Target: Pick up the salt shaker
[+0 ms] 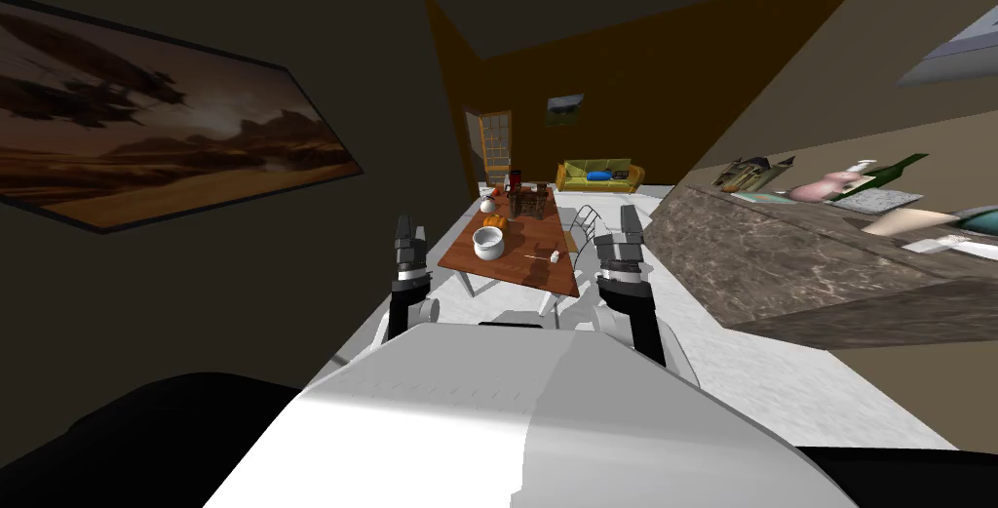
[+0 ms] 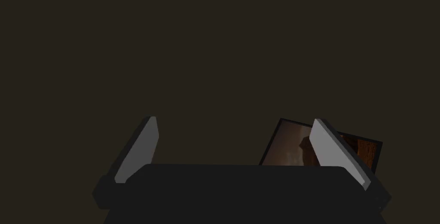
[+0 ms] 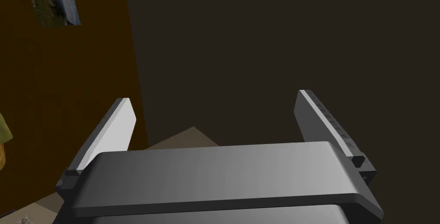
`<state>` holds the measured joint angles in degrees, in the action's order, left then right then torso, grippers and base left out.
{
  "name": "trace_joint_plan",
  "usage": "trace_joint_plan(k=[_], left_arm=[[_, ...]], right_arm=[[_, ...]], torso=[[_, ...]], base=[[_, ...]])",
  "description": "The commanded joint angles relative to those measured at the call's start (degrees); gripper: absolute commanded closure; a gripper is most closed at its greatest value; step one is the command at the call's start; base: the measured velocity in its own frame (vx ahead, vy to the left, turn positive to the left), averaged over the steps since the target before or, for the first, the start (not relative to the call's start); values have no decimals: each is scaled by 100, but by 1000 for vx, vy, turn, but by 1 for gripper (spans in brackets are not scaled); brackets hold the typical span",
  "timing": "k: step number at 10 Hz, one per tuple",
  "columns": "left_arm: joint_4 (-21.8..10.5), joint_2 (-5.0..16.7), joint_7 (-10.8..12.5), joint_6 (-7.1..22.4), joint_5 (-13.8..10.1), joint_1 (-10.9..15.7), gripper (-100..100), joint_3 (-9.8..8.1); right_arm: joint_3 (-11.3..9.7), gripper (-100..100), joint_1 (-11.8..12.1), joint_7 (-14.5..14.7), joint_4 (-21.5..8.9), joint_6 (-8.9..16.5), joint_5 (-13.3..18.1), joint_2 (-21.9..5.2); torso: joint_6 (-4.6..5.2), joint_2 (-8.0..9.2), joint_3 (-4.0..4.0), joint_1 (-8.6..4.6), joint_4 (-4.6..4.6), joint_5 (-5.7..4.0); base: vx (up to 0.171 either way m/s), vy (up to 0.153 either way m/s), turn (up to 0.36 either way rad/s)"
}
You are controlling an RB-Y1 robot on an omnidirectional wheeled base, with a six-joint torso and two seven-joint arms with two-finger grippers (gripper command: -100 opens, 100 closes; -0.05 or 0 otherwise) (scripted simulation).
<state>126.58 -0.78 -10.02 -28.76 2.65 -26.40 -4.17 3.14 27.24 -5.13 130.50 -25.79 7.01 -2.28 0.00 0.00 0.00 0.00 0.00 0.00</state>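
Grippers: two, the left gripper [image 2: 234, 121] and the right gripper [image 3: 213, 99], both held up in front of the robot, short of the table [image 1: 531, 239].
Left gripper: fingers spread wide apart, nothing between them.
Right gripper: fingers likewise wide apart, holding nothing.
Salt shaker: one tiny white object [image 1: 555, 256] standing near the table's near right corner, well apart from both grippers. It is too small for its shape to be made out.
Table: one, with a reddish-brown top.
Other things on the table: one white pot [image 1: 489, 244], one orange object [image 1: 494, 221], one white kettle-like vessel [image 1: 487, 205] and a cluster of dark items [image 1: 527, 202] too small to count.
Chair: one [image 1: 585, 224], at the table's right side, partly hidden by the right arm.
Counter: one, marbled [image 1: 780, 258], on the right, cut off by the picture's edge. It holds one green bottle [image 1: 892, 173], one pink object [image 1: 828, 186] and several things hard to name.
Far end: one yellow-green sofa [image 1: 599, 176] and one door [image 1: 495, 141].
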Motion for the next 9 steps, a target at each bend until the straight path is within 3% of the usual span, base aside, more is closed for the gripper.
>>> trace_joint_plan(k=[1,4,8,9], left_arm=[[0,0,0,0,0,0,0,0],[0,-1,0,0,0,0,0,1],[0,-1,0,0,0,1,0,1],[0,-1,0,0,0,1,0,1]], right_arm=[[17,-100,60,-29,-211,-36,41,-203],[34,-100,184,-87,-680,-115,139,-608],[-5,-100,367,-163,-1636,-256,333,-1323],[-5,-100,367,-163,-1688,-256,333,-1346]], torso=[[0,0,0,0,0,0],[0,11,6,23,2,5],[-1,10,6,30,2,7],[0,13,7,33,2,8]], base=[[-15,23,45],[-26,68,50],[-29,95,92],[-21,66,22]])
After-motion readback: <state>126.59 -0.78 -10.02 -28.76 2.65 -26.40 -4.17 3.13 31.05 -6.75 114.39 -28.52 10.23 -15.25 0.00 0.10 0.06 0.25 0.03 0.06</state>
